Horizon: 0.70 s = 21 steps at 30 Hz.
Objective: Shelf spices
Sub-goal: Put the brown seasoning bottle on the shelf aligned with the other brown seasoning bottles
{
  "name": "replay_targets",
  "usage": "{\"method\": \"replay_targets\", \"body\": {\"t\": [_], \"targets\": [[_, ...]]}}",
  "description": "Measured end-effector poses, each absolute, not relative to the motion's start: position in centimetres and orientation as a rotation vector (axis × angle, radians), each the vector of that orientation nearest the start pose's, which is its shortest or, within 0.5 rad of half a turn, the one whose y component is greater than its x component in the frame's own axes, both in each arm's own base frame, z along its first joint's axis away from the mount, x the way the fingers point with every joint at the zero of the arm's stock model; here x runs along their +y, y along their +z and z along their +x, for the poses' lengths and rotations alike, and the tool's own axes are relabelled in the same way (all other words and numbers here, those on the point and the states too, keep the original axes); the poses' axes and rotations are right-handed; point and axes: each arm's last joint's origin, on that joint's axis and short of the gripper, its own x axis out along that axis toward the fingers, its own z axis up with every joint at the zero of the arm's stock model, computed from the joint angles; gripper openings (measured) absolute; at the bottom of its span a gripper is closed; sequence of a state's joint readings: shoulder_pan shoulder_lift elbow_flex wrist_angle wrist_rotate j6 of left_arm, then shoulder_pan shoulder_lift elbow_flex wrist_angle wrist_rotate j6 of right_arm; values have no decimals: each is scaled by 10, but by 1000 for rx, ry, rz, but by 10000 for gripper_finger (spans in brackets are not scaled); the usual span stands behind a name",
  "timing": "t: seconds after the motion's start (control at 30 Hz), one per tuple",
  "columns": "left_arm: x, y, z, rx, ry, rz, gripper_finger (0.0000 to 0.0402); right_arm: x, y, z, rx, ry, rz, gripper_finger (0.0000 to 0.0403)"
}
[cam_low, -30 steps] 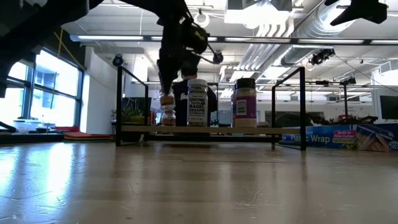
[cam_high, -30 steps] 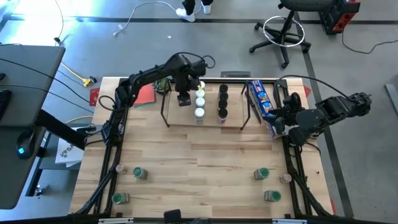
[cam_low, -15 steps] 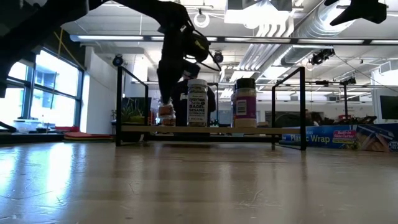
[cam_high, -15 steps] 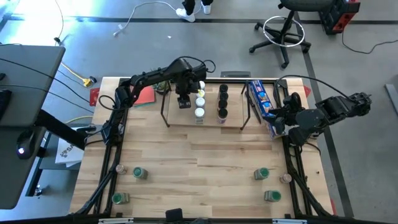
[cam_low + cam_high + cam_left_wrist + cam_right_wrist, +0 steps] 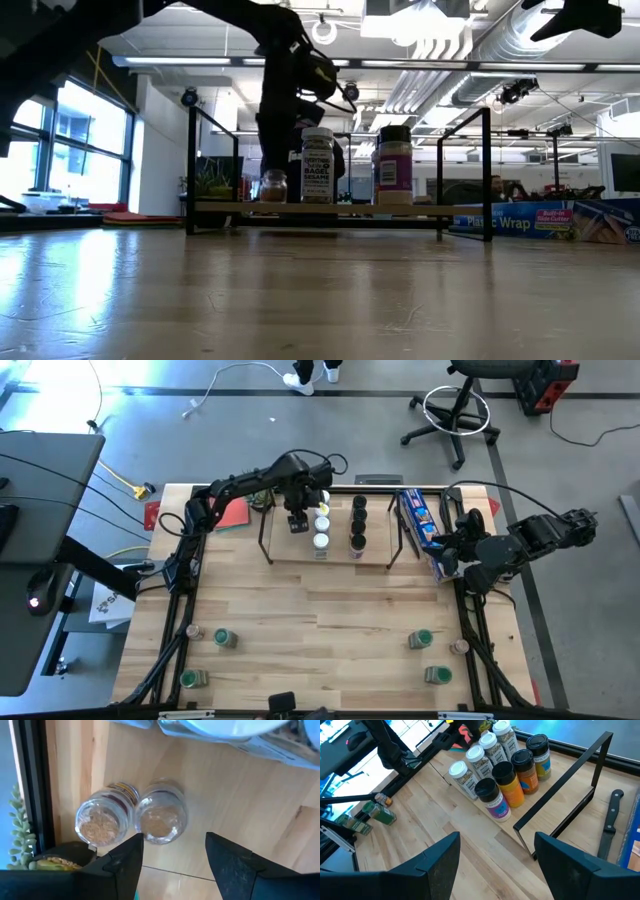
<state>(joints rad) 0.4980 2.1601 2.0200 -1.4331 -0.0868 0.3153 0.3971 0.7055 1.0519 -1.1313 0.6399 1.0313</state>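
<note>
**Small jar set on the rack, left tool spread above it**

While the large pale-wood table carried most of the scene, the work sat at its far edge, where the light-wood slanted rack with a thin black wire frame stood between the two dark arms. On that rack stood a column of white-lidded spice jars and, beside it, a column of black-lidded spice jars. A long blue printed box lay just beside the rack's right end.

Four green-lidded spice jars lay on their sides at the near corners of the table, two at the left and two at the right, well apart from the rack.

Over the rack's left part hung the left tool, its fingers spread apart and pinching nothing. Directly below it stood a small clear jar of tan spice, upright on the rack board, touching a second small jar next to it. The gap between the fingers lined up with the small clear jar, so a straight lift away looked like the next step.

Over the table's right side waited the right tool, spread and empty; it lay nearer the right-hand green jars.
</note>
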Motion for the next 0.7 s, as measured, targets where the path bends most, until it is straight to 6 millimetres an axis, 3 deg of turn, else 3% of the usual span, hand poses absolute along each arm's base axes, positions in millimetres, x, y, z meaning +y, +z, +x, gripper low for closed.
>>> {"method": "replay_targets", "body": {"t": [0.3,0.47,0.7], "targets": [[197,240,362,1662,236,-148,211,20,350,93,484,-543,600,249],[190,258,358,1719,255,-140,210,20,350,93,484,-544,604,249],[198,283,363,1537,324,-193,158,20,350,93,485,-542,597,249]]}}
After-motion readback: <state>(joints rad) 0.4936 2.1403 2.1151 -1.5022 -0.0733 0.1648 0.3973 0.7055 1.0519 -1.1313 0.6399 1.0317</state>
